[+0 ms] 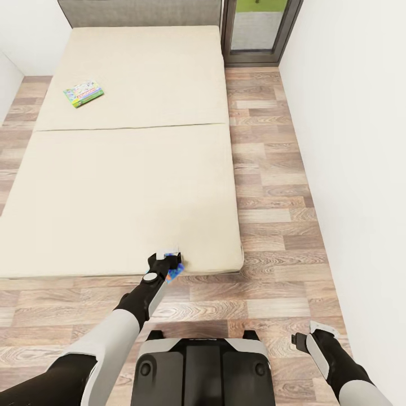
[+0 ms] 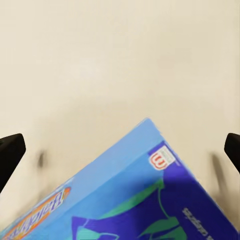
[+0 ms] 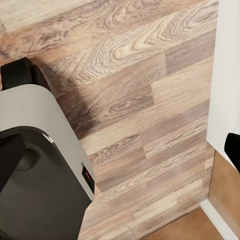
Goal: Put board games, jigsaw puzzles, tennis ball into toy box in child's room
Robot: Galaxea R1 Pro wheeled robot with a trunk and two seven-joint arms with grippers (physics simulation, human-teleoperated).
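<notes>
The left claw (image 1: 169,260) is being held over the near edge of the bed (image 1: 129,186), with a blue board game (image 1: 175,271) lying at its tip. In the left wrist view the two dark fingertips (image 2: 10,155) are being shown spread wide at opposite margins, and the blue board game (image 2: 150,200) is being seen slanted between them, one corner pointing away over the cream cover; no contact with the box is being shown, so the grasp is judged not yet made. Whether the box is resting wholly on the bed or overhanging its edge cannot be told.

For the step in hand, judged to be the pickup of this box, the wrist is best being turned until the fingers are squared to two parallel long edges rather than to a corner. The claw is then being lowered so that the pads are meeting the box's thin sides. A slanted closure is being judged likely to spin or push the flat box off the bed.

The right claw (image 1: 304,338) is being held low beside the robot's base (image 3: 40,165) over the wood floor (image 3: 150,100); its fingertips are being seen wide apart and holding nothing.

A second board game (image 1: 83,93), green-edged and colourful, is lying far up the bed near its left side, well apart from the left claw, and is being left for a later trip.
</notes>
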